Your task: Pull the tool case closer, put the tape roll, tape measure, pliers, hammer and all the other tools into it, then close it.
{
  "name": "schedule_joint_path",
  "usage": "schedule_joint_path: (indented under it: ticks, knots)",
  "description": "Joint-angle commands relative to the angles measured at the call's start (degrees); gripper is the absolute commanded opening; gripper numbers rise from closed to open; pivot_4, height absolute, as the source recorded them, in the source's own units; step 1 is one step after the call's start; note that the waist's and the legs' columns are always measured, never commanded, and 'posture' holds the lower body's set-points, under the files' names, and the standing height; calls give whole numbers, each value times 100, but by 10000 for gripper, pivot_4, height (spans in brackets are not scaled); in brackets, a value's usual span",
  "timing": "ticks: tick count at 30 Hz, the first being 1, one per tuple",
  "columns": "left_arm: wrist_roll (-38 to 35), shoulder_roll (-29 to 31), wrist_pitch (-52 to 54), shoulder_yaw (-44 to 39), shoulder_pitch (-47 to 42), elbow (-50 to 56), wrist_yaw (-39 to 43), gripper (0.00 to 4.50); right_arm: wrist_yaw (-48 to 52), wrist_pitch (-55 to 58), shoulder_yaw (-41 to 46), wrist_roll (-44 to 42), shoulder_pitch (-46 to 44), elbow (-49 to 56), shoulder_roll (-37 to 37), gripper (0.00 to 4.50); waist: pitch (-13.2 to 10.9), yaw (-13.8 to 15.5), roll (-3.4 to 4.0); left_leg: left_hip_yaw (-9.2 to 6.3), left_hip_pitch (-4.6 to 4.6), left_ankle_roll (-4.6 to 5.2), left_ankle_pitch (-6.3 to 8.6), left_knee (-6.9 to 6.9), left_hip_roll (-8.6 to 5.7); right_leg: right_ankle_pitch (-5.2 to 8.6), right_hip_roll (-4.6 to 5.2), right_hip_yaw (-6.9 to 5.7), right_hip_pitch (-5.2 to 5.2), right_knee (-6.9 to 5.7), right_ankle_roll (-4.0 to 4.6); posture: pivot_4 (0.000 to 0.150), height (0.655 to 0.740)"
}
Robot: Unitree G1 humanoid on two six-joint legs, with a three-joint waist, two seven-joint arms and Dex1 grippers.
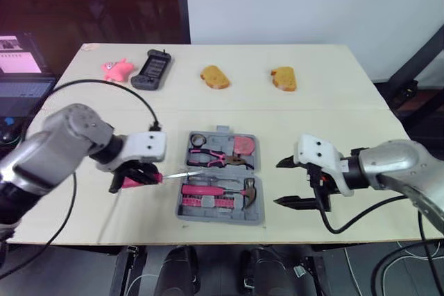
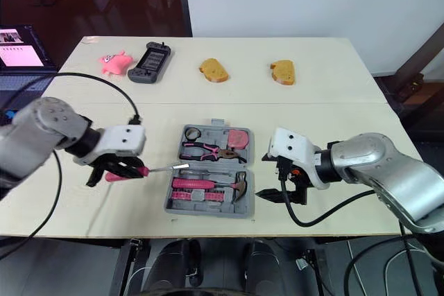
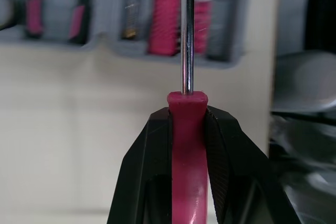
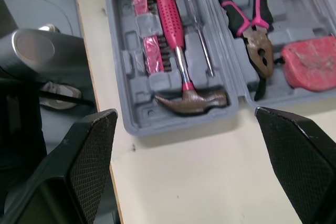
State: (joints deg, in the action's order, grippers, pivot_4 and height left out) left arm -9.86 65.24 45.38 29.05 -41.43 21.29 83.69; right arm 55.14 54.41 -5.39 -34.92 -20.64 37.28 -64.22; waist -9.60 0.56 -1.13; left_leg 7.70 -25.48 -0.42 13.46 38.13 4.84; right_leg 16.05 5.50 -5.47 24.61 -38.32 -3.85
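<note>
We are finding a bare band of surface (image 1: pixel 326 112) lying between the tool case (image 1: pixel 222 130) by the front edge and the far-edge row: pink toy (image 1: pixel 118 68), black handset (image 1: pixel 152 70), two bread slices (image 1: pixel 215 77) (image 1: pixel 284 78). The screwdriver (image 1: pixel 182 173) in our left hand (image 1: pixel 142 175) is blocking the case's left side; our right hand (image 1: pixel 277 183), fingers spread, is crowding its right.

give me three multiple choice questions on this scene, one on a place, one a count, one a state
1. Where is the hammer? A in the tool case; B under the case; C on the floor.
2. How many yellow bread pieces lie at the far side of the table? A one; B two; C three.
3. The left gripper is: A open; B shut on the pink screwdriver; C shut on a wrench.
Answers: 1 A, its head sits in a moulded slot. 2 B, two lie side by side, apart. 3 B, both fingers press the handle.
</note>
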Motion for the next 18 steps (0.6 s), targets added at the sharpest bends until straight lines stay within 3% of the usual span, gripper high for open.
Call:
schedule_joint_path:
  ticks: [1,7,13,18]
  knots:
    - [184,-367,1064,606,-614,545,57,3773,7,106,432,-175,176,441,-191,45000,-1,29,-2,-1,0,0,0,0,0,0,0,0,0,-1,-1,1500,7188]
    - [134,-975,2432,1917,-1662,672,215,3769,-64,446,732,-453,417,792,-326,45000,-4,26,-7,-10,0,2,0,12,-2,1,-2,1,-11,-1,-4,1500,7188]
    - [260,-1638,2570,2751,-2124,222,-82,3768,-169,686,921,-675,568,1051,-386,45000,-4,25,-7,-22,4,3,-1,12,-2,0,-4,3,-12,-3,-5,1500,7188]
    - [280,-1834,2399,3130,-2374,64,-110,3767,-346,793,971,-788,642,1185,-356,45000,-4,23,-7,-26,4,3,-1,14,-1,0,-5,3,-12,-3,-5,1500,7188]
